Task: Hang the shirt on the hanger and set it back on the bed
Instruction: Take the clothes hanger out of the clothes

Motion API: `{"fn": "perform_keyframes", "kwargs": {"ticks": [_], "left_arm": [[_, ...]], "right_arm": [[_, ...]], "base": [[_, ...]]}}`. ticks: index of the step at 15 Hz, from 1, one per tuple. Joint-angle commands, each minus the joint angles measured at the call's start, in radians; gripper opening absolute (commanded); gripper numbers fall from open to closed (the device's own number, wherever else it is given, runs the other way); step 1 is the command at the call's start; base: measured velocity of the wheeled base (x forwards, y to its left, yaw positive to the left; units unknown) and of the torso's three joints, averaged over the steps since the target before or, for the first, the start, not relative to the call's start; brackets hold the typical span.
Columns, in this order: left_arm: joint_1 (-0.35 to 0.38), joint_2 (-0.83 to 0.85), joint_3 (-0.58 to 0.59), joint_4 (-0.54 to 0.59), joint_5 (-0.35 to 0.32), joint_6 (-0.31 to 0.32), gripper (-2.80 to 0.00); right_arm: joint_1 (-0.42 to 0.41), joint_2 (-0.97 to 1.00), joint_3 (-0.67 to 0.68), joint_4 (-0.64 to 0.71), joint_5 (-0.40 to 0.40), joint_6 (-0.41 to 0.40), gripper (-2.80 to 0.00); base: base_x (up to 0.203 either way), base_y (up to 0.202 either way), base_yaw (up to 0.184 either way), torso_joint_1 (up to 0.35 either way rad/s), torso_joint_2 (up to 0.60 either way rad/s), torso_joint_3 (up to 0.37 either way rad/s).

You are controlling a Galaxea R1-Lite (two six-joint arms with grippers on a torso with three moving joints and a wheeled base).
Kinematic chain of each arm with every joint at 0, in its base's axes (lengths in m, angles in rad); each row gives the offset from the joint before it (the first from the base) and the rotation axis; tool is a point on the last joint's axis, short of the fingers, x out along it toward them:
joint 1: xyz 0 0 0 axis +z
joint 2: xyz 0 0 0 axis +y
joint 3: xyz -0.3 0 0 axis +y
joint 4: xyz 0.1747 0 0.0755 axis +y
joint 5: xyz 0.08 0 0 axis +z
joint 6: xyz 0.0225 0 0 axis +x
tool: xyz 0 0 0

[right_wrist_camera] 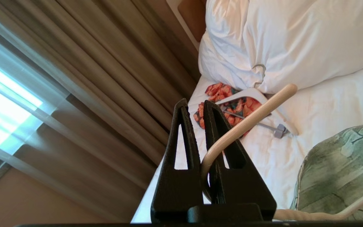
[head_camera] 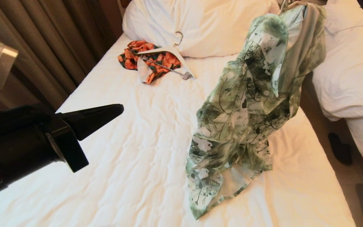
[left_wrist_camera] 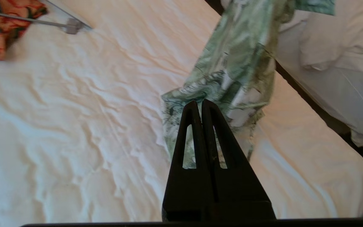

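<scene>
Head view: shirt dangles over the bed from the hanger, its hook clamped in the right gripper fingers; left gripper clenched empty nearby. Lopsided draping risks fabric sliding off.

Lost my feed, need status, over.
Right pincer shut on hanger, shirt hanging from it, hem touching bed. Left pincer shut, empty, near shirt's lower part. Nothing blocking.

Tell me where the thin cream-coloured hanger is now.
The thin cream-coloured hanger is held up in the right tool, above the right side of the white-sheeted bed, with the green leaf-print shirt draped on it.
</scene>
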Motion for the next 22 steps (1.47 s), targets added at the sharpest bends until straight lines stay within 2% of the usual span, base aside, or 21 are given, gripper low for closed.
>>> {"fn": "perform_keyframes", "kwargs": {"ticks": [1, 4, 7, 10, 14, 16, 19, 22], "left_arm": [[-0.013, 0.038, 0.004, -0.004, -0.011, -0.001, -2.80], [-0.040, 0.138, 0.016, -0.058, -0.016, -0.007, -2.80], [-0.066, 0.277, 0.006, -0.235, -0.015, -0.005, -2.80], [-0.144, 0.363, -0.056, -0.309, 0.001, -0.011, -2.80], [-0.273, 0.472, -0.153, -0.313, 0.103, -0.059, -2.80], [-0.302, 0.551, -0.205, -0.331, 0.124, -0.062, -2.80], [-0.325, 0.705, -0.344, -0.409, 0.197, -0.057, -2.80], [-0.343, 0.815, -0.474, -0.431, 0.217, -0.055, -2.80]], "right_arm": [[-0.006, 0.020, 0.000, -0.009, -0.001, -0.005, -2.80], [-0.011, 0.039, 0.000, -0.018, -0.001, -0.011, -2.80], [-0.042, 0.055, 0.000, -0.024, 0.000, -0.011, -2.80], [-0.085, 0.078, 0.000, -0.027, 0.003, -0.009, -2.80], [-0.101, 0.148, 0.000, -0.077, 0.005, -0.005, -2.80], [-0.098, 0.169, 0.002, -0.090, 0.005, -0.006, -2.80], [-0.100, 0.186, 0.002, -0.090, 0.008, -0.002, -2.80], [-0.100, 0.195, 0.002, -0.091, 0.013, 0.009, -2.80]], "base": [[0.000, 0.000, 0.000, 0.000, 0.00, 0.000], [0.000, 0.000, 0.000, 0.000, 0.00, 0.000], [0.000, 0.000, 0.000, 0.000, 0.00, 0.000], [0.000, 0.000, 0.000, 0.000, 0.00, 0.000], [0.000, 0.000, 0.000, 0.000, 0.00, 0.000], [0.000, 0.000, 0.000, 0.000, 0.00, 0.000], [0.000, 0.000, 0.000, 0.000, 0.00, 0.000], [0.000, 0.000, 0.000, 0.000, 0.00, 0.000]]}}
